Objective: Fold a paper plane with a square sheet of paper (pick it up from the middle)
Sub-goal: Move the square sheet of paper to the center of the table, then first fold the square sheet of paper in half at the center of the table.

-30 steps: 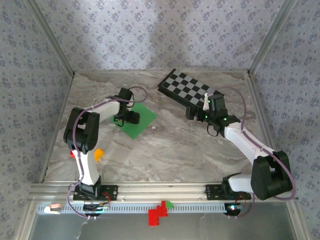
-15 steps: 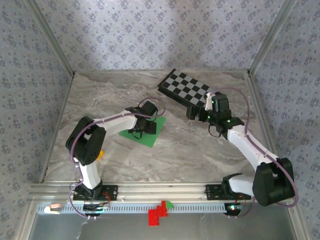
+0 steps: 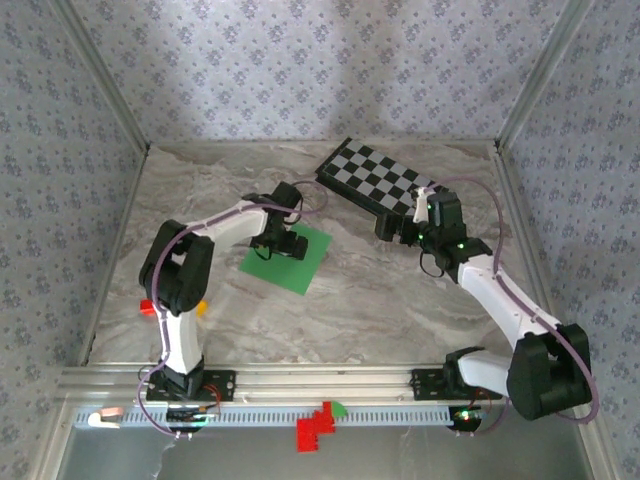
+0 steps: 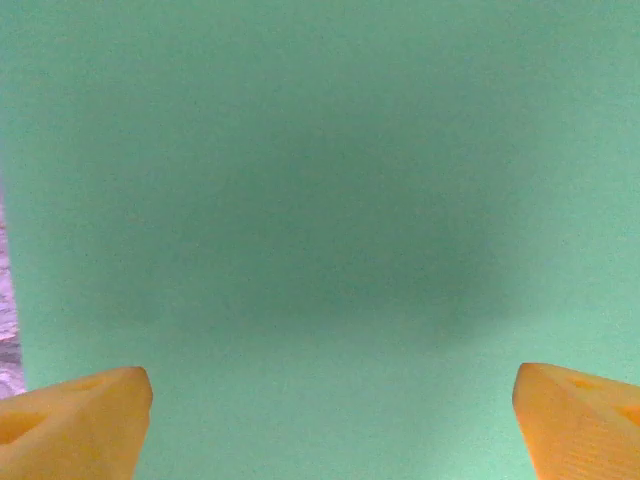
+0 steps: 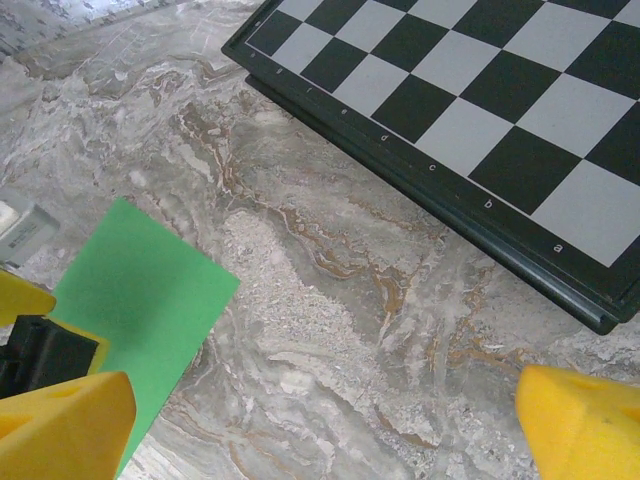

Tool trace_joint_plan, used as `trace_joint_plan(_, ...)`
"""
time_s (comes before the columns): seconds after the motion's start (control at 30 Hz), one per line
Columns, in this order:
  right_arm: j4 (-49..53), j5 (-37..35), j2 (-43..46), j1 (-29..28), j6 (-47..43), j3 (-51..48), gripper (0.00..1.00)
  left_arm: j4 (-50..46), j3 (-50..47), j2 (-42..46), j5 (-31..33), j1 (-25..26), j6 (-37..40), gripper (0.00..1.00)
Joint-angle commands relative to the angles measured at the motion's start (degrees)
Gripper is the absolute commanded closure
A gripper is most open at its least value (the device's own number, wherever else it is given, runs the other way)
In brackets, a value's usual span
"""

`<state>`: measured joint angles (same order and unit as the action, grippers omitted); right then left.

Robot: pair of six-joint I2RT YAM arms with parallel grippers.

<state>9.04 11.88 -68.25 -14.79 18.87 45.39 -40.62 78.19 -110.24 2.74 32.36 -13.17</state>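
Note:
The square sheet of paper, bright green and flat, lies on the marble table left of centre. My left gripper hovers over its far-left part, pointing down. In the left wrist view the sheet lies close beneath the open left gripper, whose yellow fingertips stand wide apart with nothing between them. My right gripper is at the near edge of the checkerboard. In its wrist view the right gripper is open over bare marble, with the sheet's corner at the left.
The checkerboard lies at the back right. A small orange block and a red piece sit by the left arm. Red blocks and a tiny green piece rest on the front rail. Patterned walls surround the table.
The left gripper swung right over the paper, then back a little, and its jaws widened. The green sheet slid rightward and nearer. The right arm shifted slightly.

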Motion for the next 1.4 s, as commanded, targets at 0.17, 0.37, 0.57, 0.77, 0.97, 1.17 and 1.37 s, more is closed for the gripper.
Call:
trace_joint_plan(0.17, -1.2, 1.9, -0.2, 0.6, 0.2, -1.1, 0.00, -7.4, 6.1, -4.8, -1.1, 0.5, 3.0, 0.05)
trace_joint_plan(0.37, -1.6, 1.7, -0.1, 0.7, 0.5, -1.5, 0.00, -8.8, 8.2, -6.9, -1.5, 1.0, 2.3, 0.04)
trace_joint_plan(0.57, -1.8, 1.8, -0.4, 0.9, 0.7, -1.6, 0.00, -9.0, 8.6, -9.3, -0.3, 1.8, 1.3, 0.02)
trace_joint_plan(0.77, -2.0, 1.7, -0.6, 0.8, 0.8, -1.9, 0.00, -7.8, 6.9, -10.4, -3.0, 0.6, 0.5, 0.02)
trace_joint_plan(0.97, -2.4, 2.5, -1.9, 0.9, 1.2, -1.6, 0.00, -7.6, 6.0, -10.4, -3.0, 0.6, 0.9, 0.02)
trace_joint_plan(1.17, -2.3, 2.1, -1.9, 0.9, 1.2, -1.6, 0.00, -7.4, 5.4, -11.1, -3.0, 0.6, 0.9, 0.04)
trace_joint_plan(1.37, -2.1, 2.1, -1.9, 0.9, 1.0, -1.5, 0.00, -7.6, 6.0, -11.1, -3.2, 0.7, 0.8, 0.05)
